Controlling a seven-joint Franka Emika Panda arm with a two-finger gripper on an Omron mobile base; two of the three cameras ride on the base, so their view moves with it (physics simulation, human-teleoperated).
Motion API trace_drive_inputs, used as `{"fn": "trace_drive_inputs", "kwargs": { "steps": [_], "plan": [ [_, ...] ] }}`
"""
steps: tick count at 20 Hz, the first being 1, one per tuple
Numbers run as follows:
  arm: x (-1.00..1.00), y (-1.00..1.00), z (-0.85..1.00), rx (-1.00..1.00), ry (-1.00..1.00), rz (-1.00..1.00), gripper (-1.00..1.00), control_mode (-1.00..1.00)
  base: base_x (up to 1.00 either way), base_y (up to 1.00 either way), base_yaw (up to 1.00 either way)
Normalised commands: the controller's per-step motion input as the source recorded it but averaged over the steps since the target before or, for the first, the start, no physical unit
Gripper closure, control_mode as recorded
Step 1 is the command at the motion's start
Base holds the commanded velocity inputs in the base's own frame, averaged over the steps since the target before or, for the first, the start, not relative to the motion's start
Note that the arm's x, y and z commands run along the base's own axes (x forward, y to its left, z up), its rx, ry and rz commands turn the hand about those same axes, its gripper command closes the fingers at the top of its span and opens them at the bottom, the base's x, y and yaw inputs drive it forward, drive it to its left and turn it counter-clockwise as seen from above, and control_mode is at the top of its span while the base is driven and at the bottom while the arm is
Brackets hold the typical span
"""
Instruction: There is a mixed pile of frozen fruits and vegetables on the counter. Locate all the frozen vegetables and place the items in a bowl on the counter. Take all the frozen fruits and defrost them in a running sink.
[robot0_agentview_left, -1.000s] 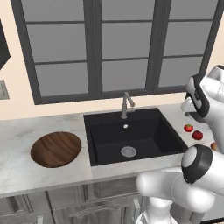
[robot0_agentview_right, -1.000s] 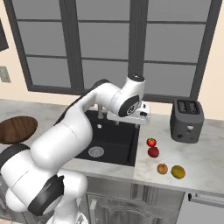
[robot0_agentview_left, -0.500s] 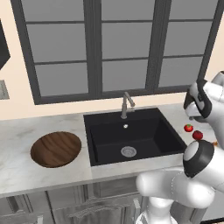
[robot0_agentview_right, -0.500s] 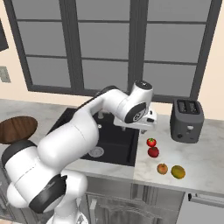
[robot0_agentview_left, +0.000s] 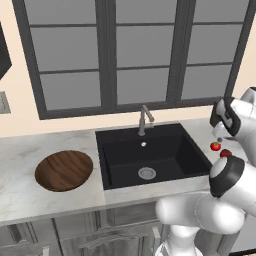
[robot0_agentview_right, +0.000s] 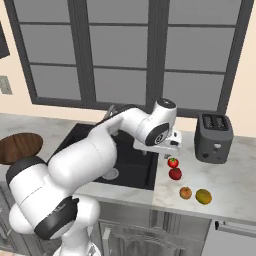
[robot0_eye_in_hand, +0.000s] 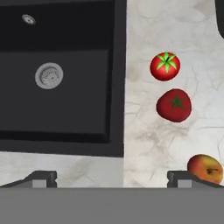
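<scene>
My gripper (robot0_eye_in_hand: 113, 178) hangs open and empty above the sink's right rim, beside the mixed pile on the counter (robot0_eye_in_hand: 146, 140). In the hand view the frozen vegetables lie to the right: a round red tomato (robot0_eye_in_hand: 165, 66) and a lumpier red piece (robot0_eye_in_hand: 174, 105). A red-yellow apple (robot0_eye_in_hand: 204, 168) sits by my right fingertip (robot0_eye_in_hand: 183, 177). From the right base view my gripper (robot0_agentview_right: 166, 148) hovers just left of the tomato (robot0_agentview_right: 173, 162) and red piece (robot0_agentview_right: 175, 173), with the apple (robot0_agentview_right: 185, 192) and yellow-green ball (robot0_agentview_right: 203, 196) nearer the front edge. The black sink (robot0_agentview_left: 165, 165) holds nothing; the wooden bowl (robot0_agentview_left: 64, 170) sits far left.
A dark toaster (robot0_agentview_right: 213, 137) stands behind the pile at the back right. The metal faucet (robot0_agentview_left: 145, 120) rises behind the basin, and its drain (robot0_eye_in_hand: 48, 75) lies in the basin floor. A window wall runs along the counter's back.
My arm has swung right, carrying the hand from over the basin to its right rim beside the red pieces. The jaws stayed wide apart. Nothing on the counter moved.
</scene>
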Motion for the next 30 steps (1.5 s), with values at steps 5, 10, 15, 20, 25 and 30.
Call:
{"fn": "trace_drive_inputs", "kwargs": {
  "steps": [5, 10, 15, 20, 25, 30],
  "plan": [
    [0.02, -0.23, -0.25, -0.07, 0.02, -0.06, -1.00, -1.00, 0.00, 0.00, 0.00],
    [0.01, -0.21, -0.22, -0.05, 0.01, -0.05, -1.00, -1.00, 0.00, 0.00, 0.00],
    [0.00, -0.15, -0.16, -0.02, 0.00, -0.01, -1.00, -1.00, 0.00, 0.00, 0.00],
    [0.07, -0.07, -0.18, -0.03, 0.02, -0.01, -1.00, -1.00, 0.00, 0.00, 0.00],
    [0.14, -0.03, -0.18, -0.03, 0.05, -0.03, -1.00, -1.00, 0.00, 0.00, 0.00],
    [0.11, -0.05, -0.16, 0.00, 0.03, -0.03, -1.00, -1.00, 0.00, 0.00, 0.00]
  ]
}}
